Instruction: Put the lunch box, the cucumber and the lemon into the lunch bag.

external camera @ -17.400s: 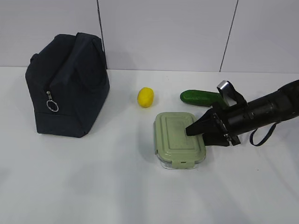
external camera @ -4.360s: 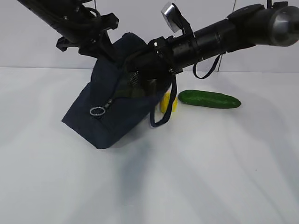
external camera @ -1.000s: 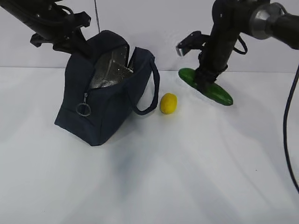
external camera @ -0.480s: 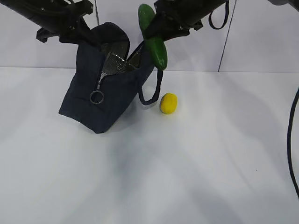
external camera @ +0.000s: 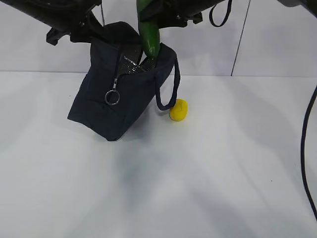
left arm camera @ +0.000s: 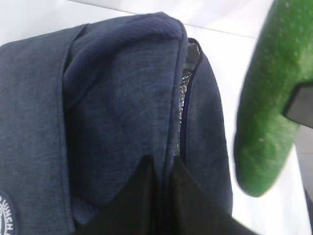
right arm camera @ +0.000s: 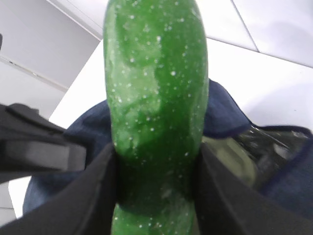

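Observation:
The navy lunch bag hangs tilted, its base corner on the table and its mouth open. My left gripper is shut on the bag's top edge, with the fingers pinching fabric beside the zipper. My right gripper is shut on the dark green cucumber, which points down with its tip at the bag's mouth. In the right wrist view the cucumber fills the gap between the jaws. The pale green lid of the lunch box shows inside the bag. The yellow lemon lies on the table beside the bag's handle.
The silver ring pull dangles on the bag's front. One loop handle hangs down in front of the lemon. The white table stretches to the front and right; a grey panelled wall stands behind.
The cucumber has moved left and turned more upright, its tip now at the bag's mouth. The bag has shifted a little to the right, and its handle now overlaps the lemon.

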You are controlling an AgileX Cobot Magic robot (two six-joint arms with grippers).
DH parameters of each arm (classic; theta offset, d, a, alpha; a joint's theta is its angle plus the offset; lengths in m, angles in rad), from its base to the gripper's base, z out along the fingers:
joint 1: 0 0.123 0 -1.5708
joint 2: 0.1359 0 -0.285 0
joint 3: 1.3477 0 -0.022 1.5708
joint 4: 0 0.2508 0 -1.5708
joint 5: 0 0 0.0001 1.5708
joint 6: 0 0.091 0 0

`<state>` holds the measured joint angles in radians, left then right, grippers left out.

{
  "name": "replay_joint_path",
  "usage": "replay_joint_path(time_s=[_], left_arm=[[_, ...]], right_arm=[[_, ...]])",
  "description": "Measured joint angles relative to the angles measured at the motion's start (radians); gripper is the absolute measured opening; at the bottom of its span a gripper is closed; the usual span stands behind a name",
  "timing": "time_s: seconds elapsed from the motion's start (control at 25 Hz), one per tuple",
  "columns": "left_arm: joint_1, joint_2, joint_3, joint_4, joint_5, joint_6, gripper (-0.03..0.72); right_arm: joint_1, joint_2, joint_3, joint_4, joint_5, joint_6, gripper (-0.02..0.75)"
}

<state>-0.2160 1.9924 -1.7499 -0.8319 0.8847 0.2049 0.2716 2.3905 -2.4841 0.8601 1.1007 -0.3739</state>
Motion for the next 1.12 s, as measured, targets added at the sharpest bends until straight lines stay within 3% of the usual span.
replay_joint_path(time_s=[0.36,1.12], left_arm=[[0.000,0.002,0.000,-0.025,-0.006,0.000,0.021],[0.000,0.007,0.000,-0.033,-0.061,0.002,0.021]], right_arm=[[0.023,0.110,0.000,0.110,-0.028,-0.082,0.351],[0.024,0.164,0.000,0.138,0.102,-0.148,0.351]])
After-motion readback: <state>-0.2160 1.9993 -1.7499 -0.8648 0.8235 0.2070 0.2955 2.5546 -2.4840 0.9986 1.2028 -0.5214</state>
